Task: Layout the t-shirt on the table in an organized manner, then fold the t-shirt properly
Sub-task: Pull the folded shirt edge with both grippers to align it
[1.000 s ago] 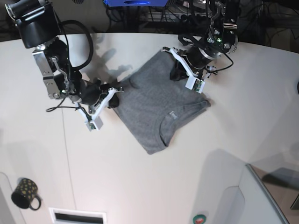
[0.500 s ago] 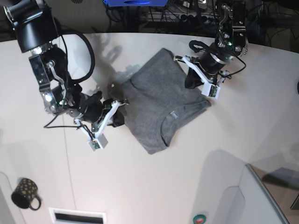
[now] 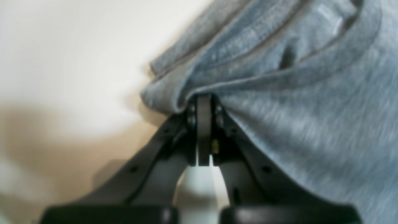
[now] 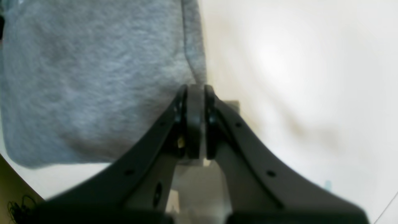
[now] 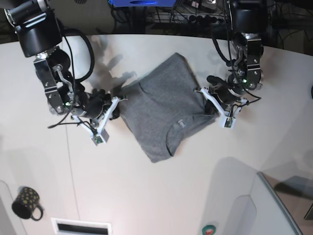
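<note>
The only container in view is a dark patterned mug (image 5: 26,203), which stands at the lower left of the base view, well apart from the cloth; its contents cannot be made out.

The t-shirt (image 5: 164,110) lies near the middle of the table (image 5: 146,191) in a compact, roughly diamond-shaped layout, with the neckline and a small pale tag (image 5: 180,123) facing up toward its lower right side. It is doubled over rather than spread to full width.

Arm pose: both arms reach inward and low over the tabletop from opposite sides. The right gripper (image 5: 117,100) meets the cloth's left corner; the left gripper (image 5: 209,104) meets the cloth's right edge beside the collar.

End effector state:
- Left gripper (image 3: 203,102) — jaws shut and empty, pushing against the edge of the grey fabric close to the collar seam.
- Right gripper (image 4: 195,88) — jaws pressed together on the hem edge of the t-shirt (image 4: 93,77), with bare table (image 4: 295,77) to one side.

View differences: the base view alone shows the whole garment outline, the mug, a raised white panel (image 5: 274,205) at lower right and a slotted opening (image 5: 81,226) at the bottom edge. The wrist views alone show the contact points; the left wrist view also shows the ribbed collar (image 3: 311,59) and gathered folds of the t-shirt (image 3: 311,130), though with blur.
</note>
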Robot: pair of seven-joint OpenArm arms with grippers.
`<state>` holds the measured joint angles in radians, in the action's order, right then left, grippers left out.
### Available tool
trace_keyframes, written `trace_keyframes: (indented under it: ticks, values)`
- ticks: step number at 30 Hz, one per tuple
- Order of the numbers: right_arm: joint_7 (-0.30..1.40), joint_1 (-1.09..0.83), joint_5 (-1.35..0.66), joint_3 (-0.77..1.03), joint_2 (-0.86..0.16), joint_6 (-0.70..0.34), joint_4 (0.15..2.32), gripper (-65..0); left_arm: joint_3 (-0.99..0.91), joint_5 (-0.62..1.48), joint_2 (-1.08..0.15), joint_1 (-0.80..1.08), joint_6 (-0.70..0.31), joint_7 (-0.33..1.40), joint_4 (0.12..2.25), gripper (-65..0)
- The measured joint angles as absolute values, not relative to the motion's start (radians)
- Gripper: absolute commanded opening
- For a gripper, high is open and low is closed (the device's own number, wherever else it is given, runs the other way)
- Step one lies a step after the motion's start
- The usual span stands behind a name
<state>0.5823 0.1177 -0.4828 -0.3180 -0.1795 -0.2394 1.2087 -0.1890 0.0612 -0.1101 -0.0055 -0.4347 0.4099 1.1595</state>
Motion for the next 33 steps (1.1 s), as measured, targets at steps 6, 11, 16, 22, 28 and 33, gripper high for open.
trace_keyframes:
  ticks: [6, 11, 16, 22, 28, 33]
  values:
    - [0.566, 0.021, -0.485, -0.316, -0.184, -0.237, 1.224, -63.3, -0.185, -0.033, -0.054, -0.188, -0.434, 0.408, 0.99, -65.0]
    - [0.576, -0.024, -0.48, -0.312, -0.182, -0.237, 1.283, -63.5, -0.189, -0.049, -0.038, -0.289, -0.432, 0.419, 0.907, -65.0]
    - [0.596, -0.05, -0.481, -0.31, -0.231, -0.153, 1.419, -63.5, -0.19, -0.04, -0.024, -0.329, -0.438, 0.415, 0.908, -65.0]
    - [0.641, -0.13, -0.482, -0.308, -0.268, -0.123, 1.613, -63.3, -0.199, -0.037, -0.043, -0.264, -0.435, 0.421, 1.086, -65.0]
    - [0.643, -0.197, -0.481, -0.314, -0.265, -0.125, 1.676, -63.3, -0.188, 0.121, -0.045, -0.025, -0.434, 0.421, 1.378, -65.0]
    - [0.643, -0.184, -0.49, -0.319, -0.219, -0.127, 1.676, -63.3, -0.133, 0.229, -0.046, 0.141, -0.427, 0.43, 1.401, -65.0]
